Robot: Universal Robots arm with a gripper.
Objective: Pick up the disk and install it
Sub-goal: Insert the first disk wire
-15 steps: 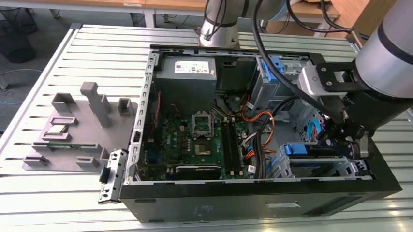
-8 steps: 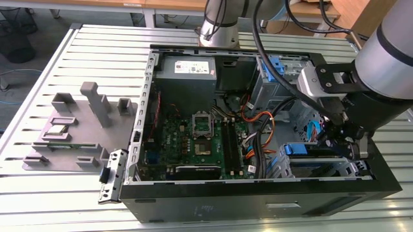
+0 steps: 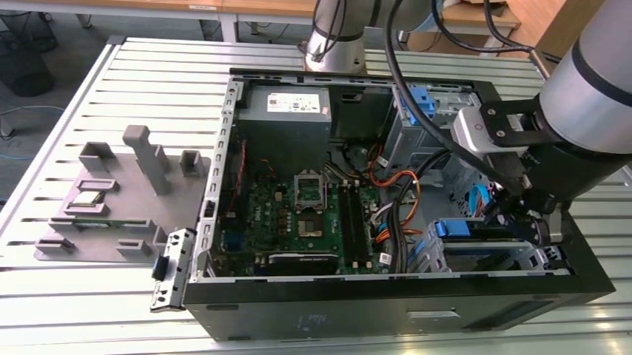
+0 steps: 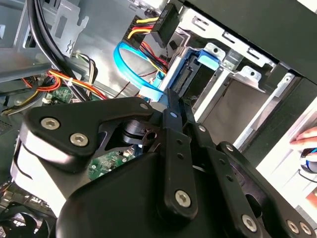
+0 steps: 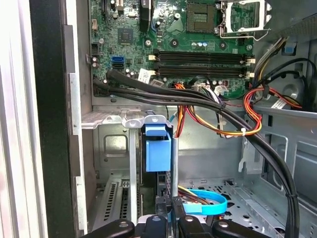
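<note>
The black end effector was just above the blue-railed silver disk edge-on inside the metal drive cage of the black computer case; squareness to the slot mattered, I judged.

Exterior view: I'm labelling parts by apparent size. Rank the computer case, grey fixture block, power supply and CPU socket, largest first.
1. Computer case
2. Grey fixture block, beside the case
3. Power supply
4. CPU socket

The gaps look clear, so nearness to the camera should not change the order.
</note>
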